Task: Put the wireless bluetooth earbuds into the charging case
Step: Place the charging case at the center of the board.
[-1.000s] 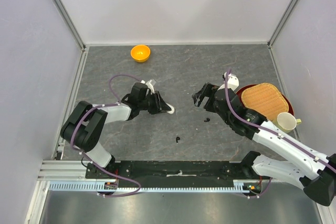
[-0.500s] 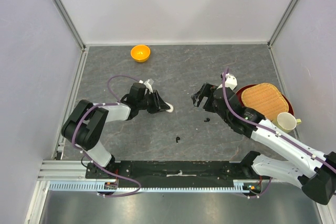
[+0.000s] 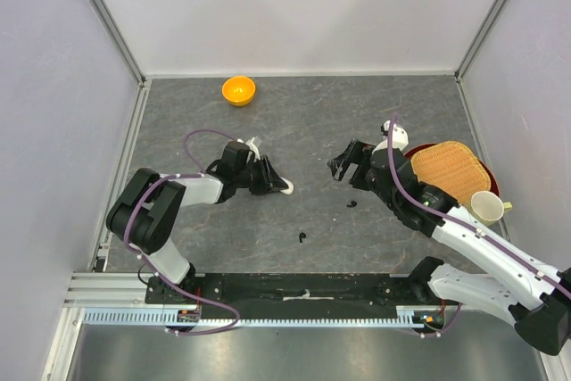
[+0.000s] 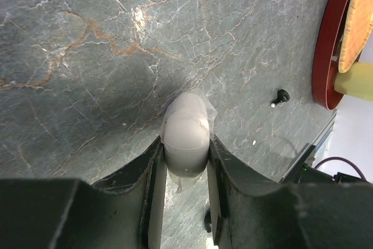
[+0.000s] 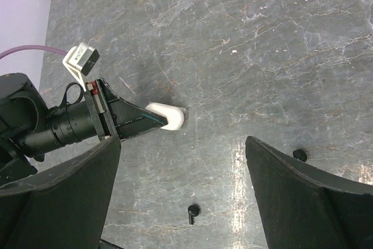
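On the table (image 3: 312, 122), two black earbuds (image 3: 303, 238) (image 3: 351, 204)

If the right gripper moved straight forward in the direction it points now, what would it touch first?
Probably the table, since the open right gripper seems tilted down. Roughly further that way lies the left gripper, shut on a white piece, but depth is unclear.
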Controlling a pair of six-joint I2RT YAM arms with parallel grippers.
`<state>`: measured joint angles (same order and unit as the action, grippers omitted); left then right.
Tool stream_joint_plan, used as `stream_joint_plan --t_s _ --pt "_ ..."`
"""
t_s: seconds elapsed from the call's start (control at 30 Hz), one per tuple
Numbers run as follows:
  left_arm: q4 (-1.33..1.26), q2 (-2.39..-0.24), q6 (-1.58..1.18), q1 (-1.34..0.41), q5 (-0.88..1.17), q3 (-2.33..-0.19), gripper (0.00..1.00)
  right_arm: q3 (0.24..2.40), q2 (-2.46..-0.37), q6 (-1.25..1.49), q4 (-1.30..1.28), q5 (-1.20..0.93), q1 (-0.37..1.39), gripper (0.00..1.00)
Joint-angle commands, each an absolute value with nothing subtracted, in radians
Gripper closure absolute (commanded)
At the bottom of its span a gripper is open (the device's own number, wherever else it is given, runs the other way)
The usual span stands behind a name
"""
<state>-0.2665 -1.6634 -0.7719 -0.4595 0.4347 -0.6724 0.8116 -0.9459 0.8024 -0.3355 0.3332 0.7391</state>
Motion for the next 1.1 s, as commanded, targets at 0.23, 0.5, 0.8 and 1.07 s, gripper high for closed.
stream_joint_plan --t_s 0.23,0.5,0.8,1.07 --pt "-0.130 -1.637 -0.678 -0.456 0.358 -0.698 0.61 0.811 -0.945 0.764 -0.325 0.296 0.721 0.05" --pt "-0.095 -1.600 -0.663 -0.454 0.321 -0.686 0.57 0.802 -0.927 0.761 -0.325 0.282 0.719 0.05" --pt "-0.066 -1.539 -0.658 -0.456 0.238 -0.661 0.52 0.781 -0.894 0.755 -0.327 0.264 0.715 0.05" --pt "-0.008 -1.496 -0.631 -0.456 0.199 -0.673 0.42 0.773 -0.885 0.744 -0.327 0.252 0.709 0.05"
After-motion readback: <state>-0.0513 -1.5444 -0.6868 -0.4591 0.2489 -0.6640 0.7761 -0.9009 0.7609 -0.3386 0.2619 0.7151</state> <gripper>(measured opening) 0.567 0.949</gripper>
